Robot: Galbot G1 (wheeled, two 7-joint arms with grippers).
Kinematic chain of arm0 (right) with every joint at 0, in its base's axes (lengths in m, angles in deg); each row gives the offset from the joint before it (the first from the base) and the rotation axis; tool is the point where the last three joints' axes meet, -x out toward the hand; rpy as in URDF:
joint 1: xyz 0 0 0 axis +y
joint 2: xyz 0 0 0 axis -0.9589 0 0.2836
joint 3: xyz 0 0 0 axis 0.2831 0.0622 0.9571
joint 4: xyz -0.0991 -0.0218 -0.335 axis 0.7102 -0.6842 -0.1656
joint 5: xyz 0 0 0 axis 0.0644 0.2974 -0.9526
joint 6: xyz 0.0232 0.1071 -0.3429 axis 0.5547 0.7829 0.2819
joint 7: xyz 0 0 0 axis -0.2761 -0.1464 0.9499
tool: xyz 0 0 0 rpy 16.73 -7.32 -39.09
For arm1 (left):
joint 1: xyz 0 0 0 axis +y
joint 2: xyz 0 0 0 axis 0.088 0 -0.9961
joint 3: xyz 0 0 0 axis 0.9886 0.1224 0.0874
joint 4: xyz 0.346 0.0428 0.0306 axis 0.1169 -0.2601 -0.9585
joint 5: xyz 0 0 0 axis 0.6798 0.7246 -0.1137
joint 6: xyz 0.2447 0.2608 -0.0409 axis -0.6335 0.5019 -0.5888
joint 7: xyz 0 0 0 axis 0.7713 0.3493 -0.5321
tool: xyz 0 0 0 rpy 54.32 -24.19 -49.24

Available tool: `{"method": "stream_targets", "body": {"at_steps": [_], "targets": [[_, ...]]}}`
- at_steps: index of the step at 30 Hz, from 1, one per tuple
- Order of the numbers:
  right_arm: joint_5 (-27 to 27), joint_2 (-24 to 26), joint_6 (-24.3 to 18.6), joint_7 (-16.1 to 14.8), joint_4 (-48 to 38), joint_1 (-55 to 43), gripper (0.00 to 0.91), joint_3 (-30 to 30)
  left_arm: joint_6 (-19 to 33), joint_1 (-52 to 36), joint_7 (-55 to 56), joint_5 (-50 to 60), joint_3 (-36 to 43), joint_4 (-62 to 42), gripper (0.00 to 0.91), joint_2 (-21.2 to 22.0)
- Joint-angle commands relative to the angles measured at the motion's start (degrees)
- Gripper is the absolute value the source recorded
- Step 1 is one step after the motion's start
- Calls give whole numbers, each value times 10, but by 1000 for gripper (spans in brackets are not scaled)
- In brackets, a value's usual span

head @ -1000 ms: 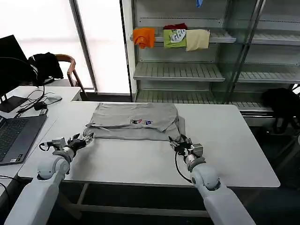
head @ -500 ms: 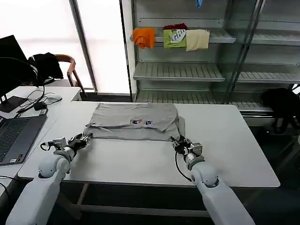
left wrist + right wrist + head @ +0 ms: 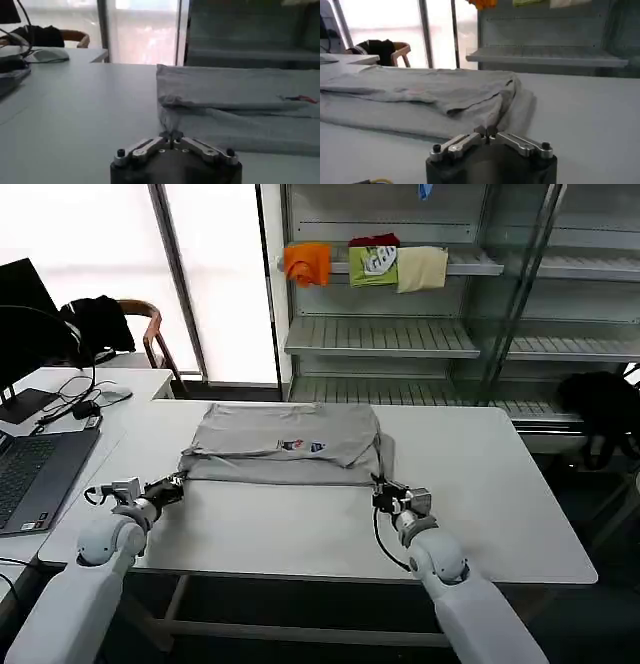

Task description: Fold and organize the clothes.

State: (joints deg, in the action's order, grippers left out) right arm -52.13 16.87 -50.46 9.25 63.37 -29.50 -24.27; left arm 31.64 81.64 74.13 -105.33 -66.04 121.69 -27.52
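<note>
- Left gripper (image 3: 172, 136): fingers (image 3: 150, 145) pinched together on the near left corner of the shirt (image 3: 240, 107); the cloth rises in a small peak just beyond the fingertips.
- Same grasp from the head camera: left gripper (image 3: 178, 481) low on the table (image 3: 500, 484), touching the shirt (image 3: 285, 442) hem at its near left corner.
- Right gripper (image 3: 489, 132): fingers (image 3: 512, 140) clenched on the near right corner of the shirt (image 3: 430, 97); the hem runs straight into the closed tips.
- Head camera: right gripper (image 3: 380, 489) also low on the table, at the near right corner of the hem.
- Beyond both pairs of fingers, the grey shirt lies spread on the white table with 1 fold across it; the upper layer ends short of the near hem, and a small coloured print (image 3: 301, 446) shows on that layer, between the 2 grippers and farther out.
- Outward past the left fingers: a laptop (image 3: 30, 474) on a side desk, a chair (image 3: 150, 324) behind it.
- Far beyond the shirt: metal shelves (image 3: 400, 339) with 3 small garments, orange (image 3: 306, 262), green (image 3: 373, 266) and cream (image 3: 421, 268), hung over 1 shelf edge.
</note>
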Motion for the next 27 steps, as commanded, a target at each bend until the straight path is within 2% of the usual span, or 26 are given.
{"method": "stream_targets", "body": {"at_steps": [1,8,9,17,22,27], "targets": [[-1,4,8,-1,12,-2,0,-2,-2,6,13,-1,-2,35,0,-7],[12,44,42,10,85,33,0,1,-25,82,45,-18,-27,140,0,-30],[15,56,44,9,116,53,0,-2,-28,106,57,-22,-35,165,0,-34],[23,108,36,-2,233,205,0,-45,-40,235,172,-35,-65,288,0,-42],[21,133,28,-2,287,279,0,-79,-40,326,260,-33,-85,364,10,-32],[14,140,20,4,319,329,0,-88,-17,384,304,-13,-91,393,20,-17]]}}
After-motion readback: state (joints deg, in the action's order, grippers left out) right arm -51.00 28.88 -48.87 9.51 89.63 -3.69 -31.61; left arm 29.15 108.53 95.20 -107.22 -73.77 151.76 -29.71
